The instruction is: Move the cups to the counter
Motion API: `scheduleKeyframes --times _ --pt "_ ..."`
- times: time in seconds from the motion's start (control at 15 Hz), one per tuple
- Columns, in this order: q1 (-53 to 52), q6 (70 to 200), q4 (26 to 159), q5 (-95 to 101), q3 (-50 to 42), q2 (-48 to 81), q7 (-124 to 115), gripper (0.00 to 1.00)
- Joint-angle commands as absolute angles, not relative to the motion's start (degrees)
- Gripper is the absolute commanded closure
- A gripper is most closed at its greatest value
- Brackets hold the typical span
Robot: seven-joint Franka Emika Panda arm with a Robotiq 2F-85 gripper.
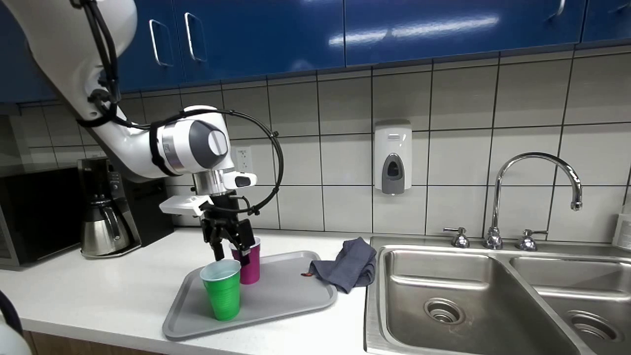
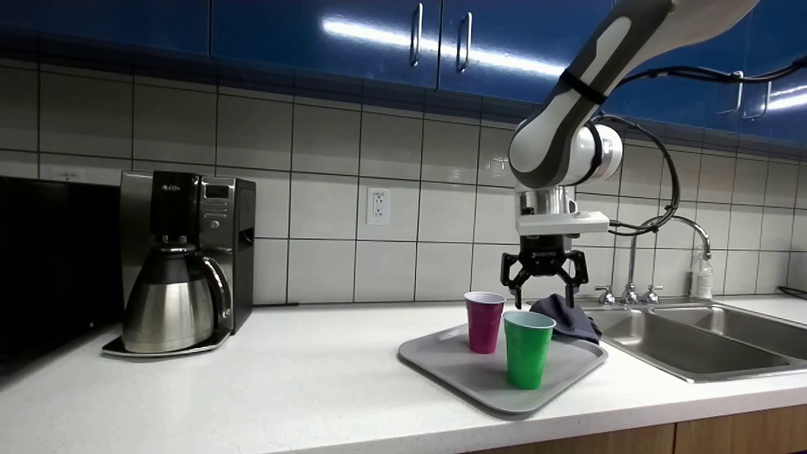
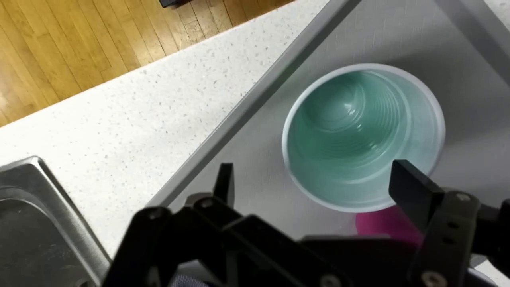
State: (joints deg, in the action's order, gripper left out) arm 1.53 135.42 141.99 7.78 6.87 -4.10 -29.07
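In both exterior views the green cup (image 1: 224,296) (image 2: 526,353) stands upright on the grey tray (image 1: 291,296) (image 2: 451,366), with the magenta-purple cup (image 1: 252,266) (image 2: 484,325) upright behind it. My gripper (image 1: 231,258) (image 2: 544,306) points down over the tray, its jaws wide apart around nothing, at about the height of the cup rims. In the wrist view the green cup (image 3: 350,131) looks empty; one fingertip (image 3: 410,179) overlaps its rim, contact unclear. Only a strip of the purple cup (image 3: 378,221) shows there. The white counter (image 1: 98,296) (image 2: 284,372) carries the tray.
A dark cloth (image 1: 347,266) (image 2: 567,318) lies over the tray's edge by the steel sink (image 1: 372,305) and its tall faucet (image 1: 498,197). Farther along the counter stands a coffee maker with a steel pot (image 2: 173,309). Blue cabinets (image 2: 315,38) hang above.
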Motion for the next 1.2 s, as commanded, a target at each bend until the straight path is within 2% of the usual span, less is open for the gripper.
scheduleKeyframes --times 0.0,0.67,0.73,0.8,0.87,1.13 --pt "0.76 137.16 142.43 10.35 5.58 -2.68 -31.14 0.0" --pt "-0.37 141.21 142.78 12.21 3.32 2.09 -32.59 0.0" --pt "-0.58 141.58 142.82 12.13 3.13 2.4 -32.71 0.25" --pt "-0.8 141.81 142.76 12.01 2.96 2.72 -32.77 0.26" --pt "-1.09 142.02 142.74 11.87 2.78 2.92 -32.9 0.32" --pt "-2.01 142.41 142.7 11.67 2.44 3.19 -33.58 0.66"
